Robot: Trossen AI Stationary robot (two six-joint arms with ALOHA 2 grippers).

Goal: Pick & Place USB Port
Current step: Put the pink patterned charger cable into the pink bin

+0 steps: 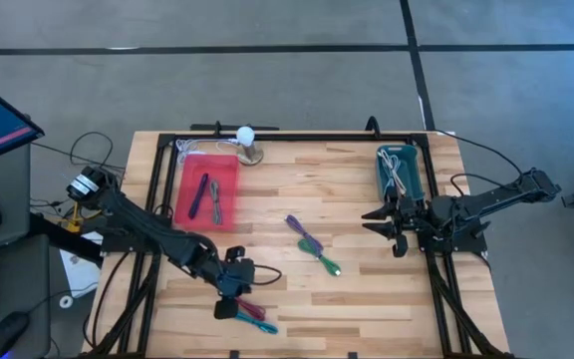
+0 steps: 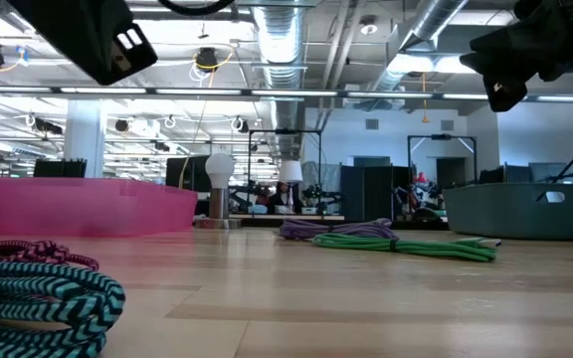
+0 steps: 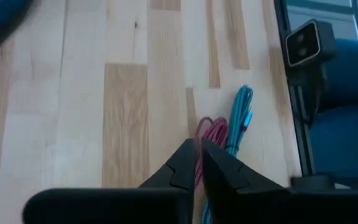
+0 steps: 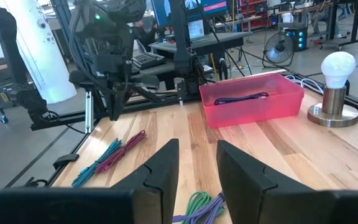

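High view: left end effector [image 1: 229, 297] clenched, empty, above pink cable [image 1: 250, 315].
Teal cable [image 1: 261, 324] alongside; right end effector [image 1: 391, 227] released, idle.

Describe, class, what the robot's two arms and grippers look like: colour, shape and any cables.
Both arms are dark, jointed and slim. The left gripper and right gripper each carry two black, wedge-shaped fingers. Black cable loops beside the left arm's base.

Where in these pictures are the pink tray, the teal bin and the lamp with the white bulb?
pink tray [image 1: 229, 199]: high view, on the table's left side, towards the back.
teal bin [image 1: 410, 158]: high view, on the table at the back right.
lamp [image 4: 339, 64]: right wrist view, on the white bulb.
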